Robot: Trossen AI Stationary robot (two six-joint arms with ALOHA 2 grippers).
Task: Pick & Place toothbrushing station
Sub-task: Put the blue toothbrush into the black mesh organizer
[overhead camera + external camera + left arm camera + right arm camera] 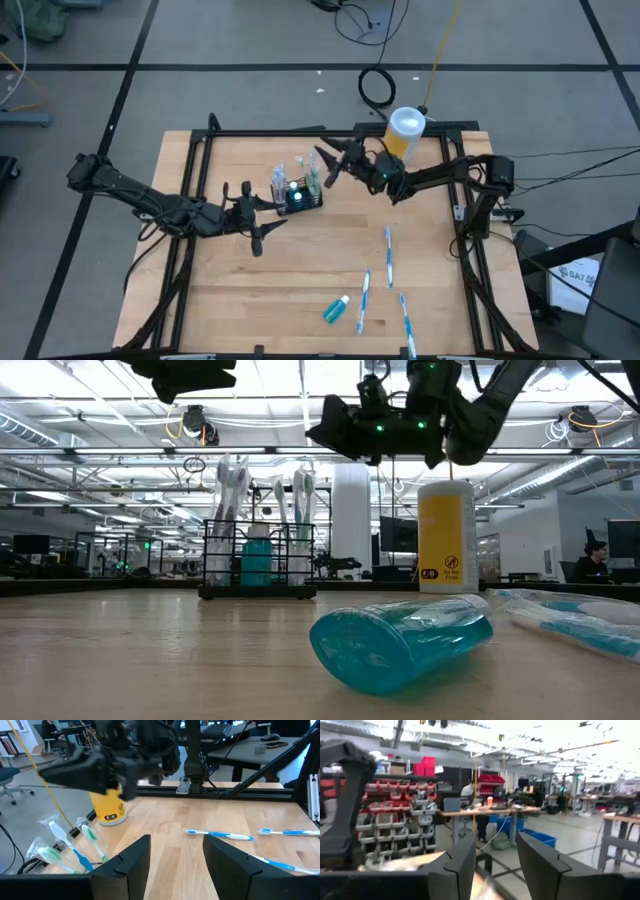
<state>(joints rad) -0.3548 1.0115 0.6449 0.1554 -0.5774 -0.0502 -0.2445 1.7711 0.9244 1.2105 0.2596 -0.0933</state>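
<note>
The black wire-mesh caddy (298, 194) stands on its base at the table's middle, holding upright wrapped toothbrushes (232, 490) and a teal tube (256, 560). My left gripper (268, 218) is open and empty just left of the caddy, whose brushes show in its wrist view (65, 850). My right gripper (325, 168) is open and empty, raised above the table just right of and beyond the caddy; it also shows in the low view (345, 430). Three loose toothbrushes (388, 248) (364, 298) (406, 320) and a teal tube (336, 310) lie flat near the table's near right.
A yellow canister with a white lid (405, 130) stands at the far right, behind my right gripper. The black frame rails (190, 180) run along the table's sides. The wood to the near left (240, 300) carries nothing. People sit in the room beyond the table.
</note>
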